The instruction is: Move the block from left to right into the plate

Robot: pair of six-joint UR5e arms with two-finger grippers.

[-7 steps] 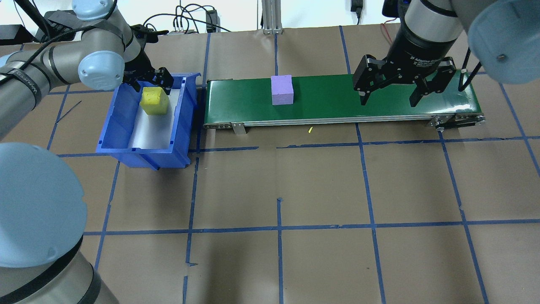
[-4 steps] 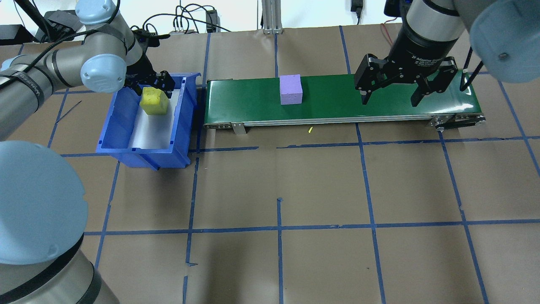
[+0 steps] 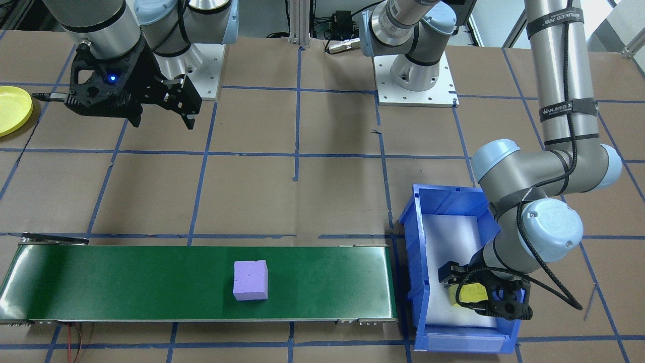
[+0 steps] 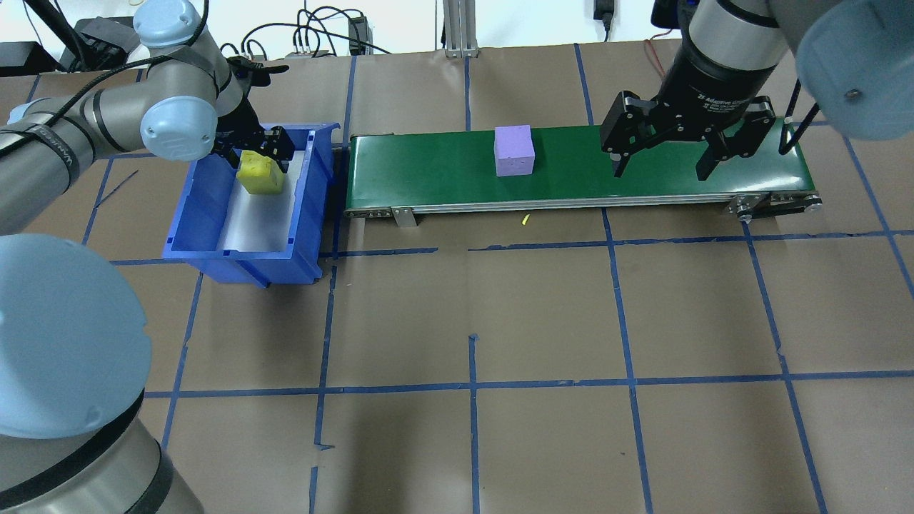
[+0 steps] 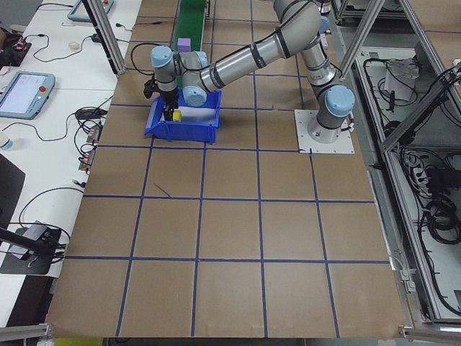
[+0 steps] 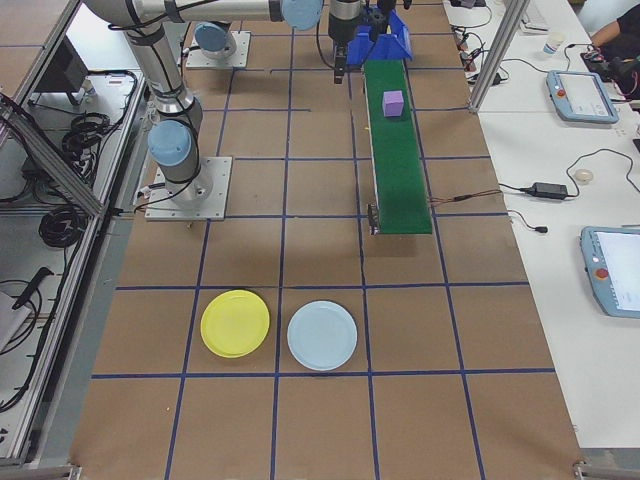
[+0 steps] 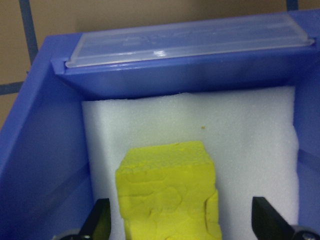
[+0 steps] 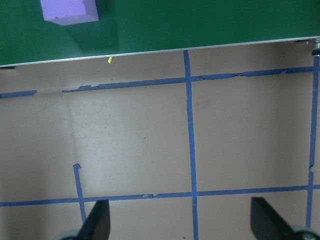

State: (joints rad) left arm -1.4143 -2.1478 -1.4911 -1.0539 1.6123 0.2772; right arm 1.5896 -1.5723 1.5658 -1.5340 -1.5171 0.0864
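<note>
A purple block (image 4: 514, 150) (image 3: 250, 280) lies on the green conveyor belt (image 4: 428, 168), left of my right gripper (image 4: 660, 169) (image 3: 164, 121), which hangs open and holds nothing over the belt's right end. A yellow block (image 4: 258, 173) (image 7: 167, 192) rests on white foam in the blue bin (image 4: 187, 207). My left gripper (image 4: 255, 151) (image 7: 180, 225) is down in the bin, open, with one finger on each side of that block. The yellow plate (image 6: 235, 323) (image 3: 12, 108) lies on the table far to the robot's right.
A light blue plate (image 6: 322, 335) lies beside the yellow one. The bin stands against the belt's left end. A tiny yellow scrap (image 4: 525, 220) sits in front of the belt. Brown paper with blue tape lines covers the table.
The purple block has travelled right along the belt. My left gripper has shifted a little and sunk closer around the yellow block. The right gripper has stayed put.
</note>
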